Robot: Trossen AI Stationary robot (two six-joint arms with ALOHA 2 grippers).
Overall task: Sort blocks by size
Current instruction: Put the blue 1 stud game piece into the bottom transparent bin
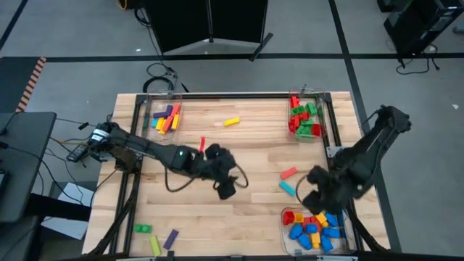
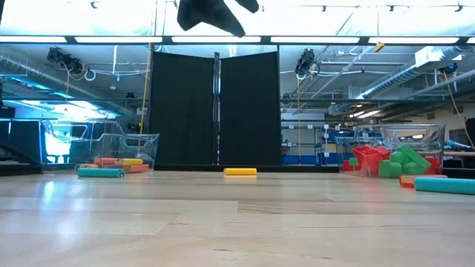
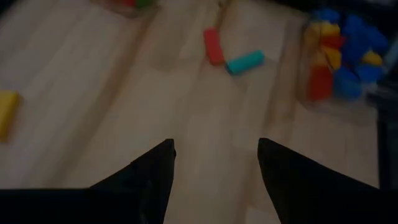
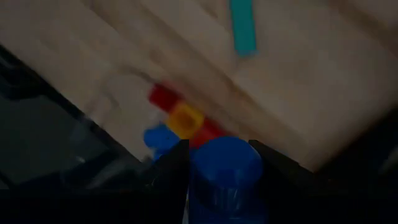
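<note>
Step now: the right arm is carrying one short blue plastic block (image 4: 225,171) over the clear plastic bin near the front right corner (image 1: 284,226), the one full of small blue, yellow and red blocks (image 1: 316,229). I think this is the drop step.
Next move: the block needs to be right above the bin, and then the tool needs to open so the block falls in with the other short ones.
Left side of the wooden surface (image 1: 246,156): a clear bin at the back left (image 1: 150,110) is holding long bar blocks in red, yellow, purple and orange (image 1: 167,119). A green block, a yellow block and a purple block (image 1: 156,239) are lying loose at the front left.
Left tool (image 1: 226,187): it is hanging over the middle of the surface, open and holding nothing. Bare wood is showing between its fingers (image 3: 155,180).
Middle: a yellow bar (image 1: 231,122) and a small red piece (image 1: 202,143) are lying loose, well apart from the bins.
Right of middle: a red block (image 1: 288,173) and a teal block (image 1: 287,187) are lying just beside each other.
Back right: a clear bin (image 1: 320,101) is holding red and green medium blocks (image 1: 304,119).
Right tool (image 4: 221,163): it is squeezing the short blue block between its two fingers, above the front right bin.
</note>
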